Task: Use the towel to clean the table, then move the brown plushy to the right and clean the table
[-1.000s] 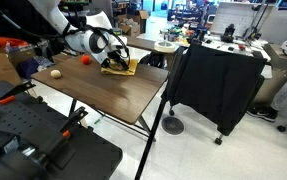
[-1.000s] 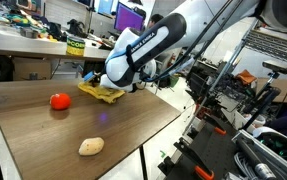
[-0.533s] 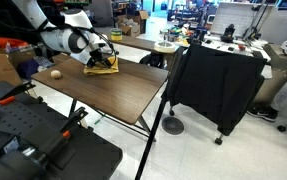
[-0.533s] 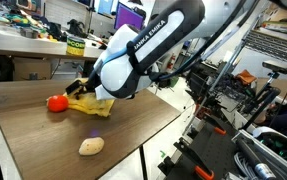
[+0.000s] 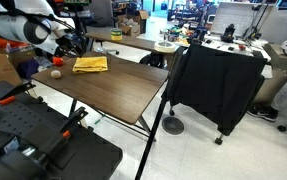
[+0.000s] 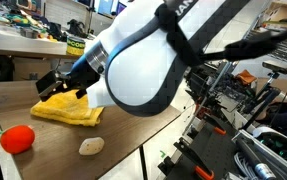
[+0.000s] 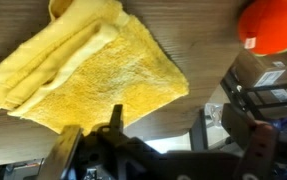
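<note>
The yellow towel (image 5: 91, 64) lies rumpled and flat on the dark wood table (image 5: 123, 95); it also shows in an exterior view (image 6: 68, 108) and in the wrist view (image 7: 83, 60). The brown plushy (image 5: 55, 74) sits on the table close to the towel, also seen in an exterior view (image 6: 91, 146). A red-orange ball (image 6: 18, 138) lies near the table's end and shows in the wrist view (image 7: 273, 25). My gripper (image 6: 61, 82) is open and empty, just off the towel's edge; its fingers frame the bottom of the wrist view (image 7: 158, 150).
A black-draped table (image 5: 218, 80) with clutter on top stands past the wood table's far end. A cluttered desk (image 6: 23, 45) runs behind the table. Black equipment (image 5: 33, 140) sits low beside the table's long edge.
The gripper pushed the towel along the table toward the red ball's end, then rose clear of it. The red ball has shifted too.
</note>
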